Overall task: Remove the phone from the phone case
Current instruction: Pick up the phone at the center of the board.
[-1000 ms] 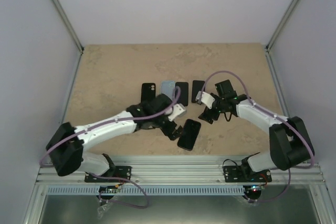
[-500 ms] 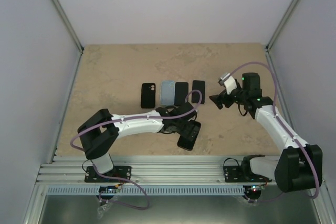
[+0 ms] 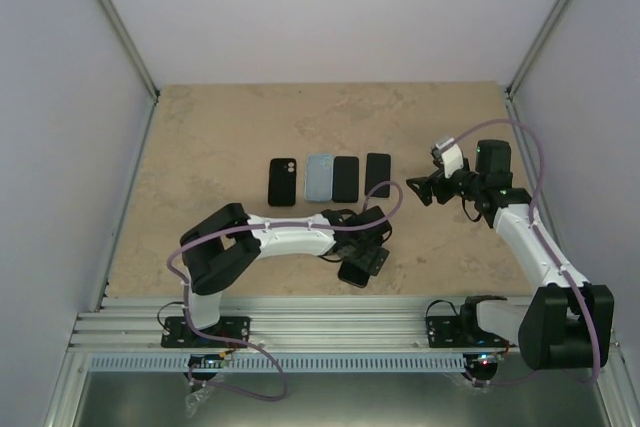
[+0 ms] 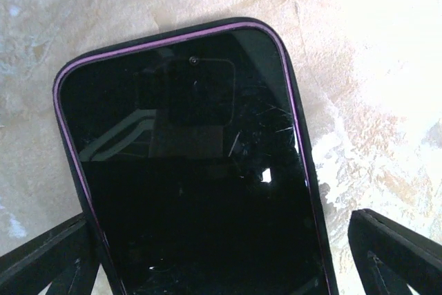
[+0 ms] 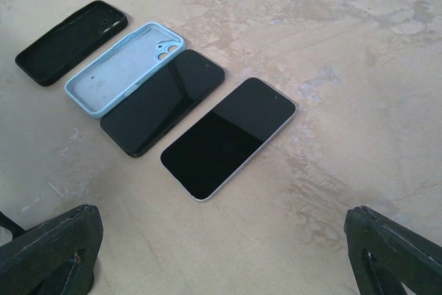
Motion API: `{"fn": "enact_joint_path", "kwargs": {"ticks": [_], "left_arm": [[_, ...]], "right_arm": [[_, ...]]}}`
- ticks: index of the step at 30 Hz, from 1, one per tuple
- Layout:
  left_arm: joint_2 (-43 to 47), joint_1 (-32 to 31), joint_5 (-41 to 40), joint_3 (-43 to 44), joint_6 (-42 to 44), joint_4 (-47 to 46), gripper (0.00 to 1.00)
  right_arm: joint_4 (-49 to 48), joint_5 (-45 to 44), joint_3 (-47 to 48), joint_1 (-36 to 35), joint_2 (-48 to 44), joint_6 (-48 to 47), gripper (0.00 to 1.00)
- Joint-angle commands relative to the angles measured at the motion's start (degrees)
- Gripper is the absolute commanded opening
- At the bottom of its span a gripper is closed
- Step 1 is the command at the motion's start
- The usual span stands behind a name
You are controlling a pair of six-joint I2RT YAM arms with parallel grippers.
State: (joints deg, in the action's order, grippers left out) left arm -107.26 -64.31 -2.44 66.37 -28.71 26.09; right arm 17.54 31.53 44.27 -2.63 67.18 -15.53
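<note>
The phone (image 4: 193, 170) lies flat with its dark screen up. It sits inside the phone case (image 4: 166, 31), which is black with a thin purple line round the screen. Both lie near the front edge of the worktop (image 3: 220, 127), about the middle.

The left hand (image 4: 214, 253) hangs right over the phone. Its two fingers (image 4: 41, 257) are apart, one on each side of the case. The left one is just beside the case, but I cannot tell if it touches.

The right hand (image 3: 425, 190) is up in the air over the right side of the worktop, well apart from the phone. Its fingers (image 5: 48, 243) are apart too, with nothing in them.

Further back, in a row, lie a black case (image 3: 282, 181), a light blue case (image 3: 319, 178), a black phone (image 3: 345, 178) and a second phone (image 3: 377, 174).
</note>
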Motion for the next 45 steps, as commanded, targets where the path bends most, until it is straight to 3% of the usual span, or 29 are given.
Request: {"fn": "enact_joint_path", "kwargs": {"ticks": [1,8,15,19,30,35,45], "left_arm": [[-1.68,-2.94,-1.33,1.95,-1.56,1.66,0.99],[-7.2,-5.64,-6.86,5.43,-2.6,4.55,0.94],[-8.66,-5.58,-9.08,6.13,-1.44,4.95,0.76],[-8.3,-5.6,-12.75,7.51,-0.48,5.98,0.72],[1.59,-5.24,-23.18,7.83,4.5,3.54,0.49],[4.98,-1.89,-25.42,4.71,6.23,0.81,0.46],[12.53,0.68,-26.17,2.31,9.26,-4.25,0.44]], "right_arm": [[-1.48,2.41,-0.86,0.57,-0.87,0.59,0.98],[-1.28,3.36,-0.93,0.63,-0.91,0.5,0.98],[-1.18,4.31,-1.51,0.65,-1.53,0.49,0.98],[-1.48,4.51,-1.31,0.69,-1.28,1.34,0.98],[-4.91,5.16,-0.56,0.67,-1.48,7.35,0.98],[-6.58,5.52,-0.15,0.64,0.58,12.91,0.98],[-10.16,25.7,0.11,0.22,7.53,28.23,0.98]]}}
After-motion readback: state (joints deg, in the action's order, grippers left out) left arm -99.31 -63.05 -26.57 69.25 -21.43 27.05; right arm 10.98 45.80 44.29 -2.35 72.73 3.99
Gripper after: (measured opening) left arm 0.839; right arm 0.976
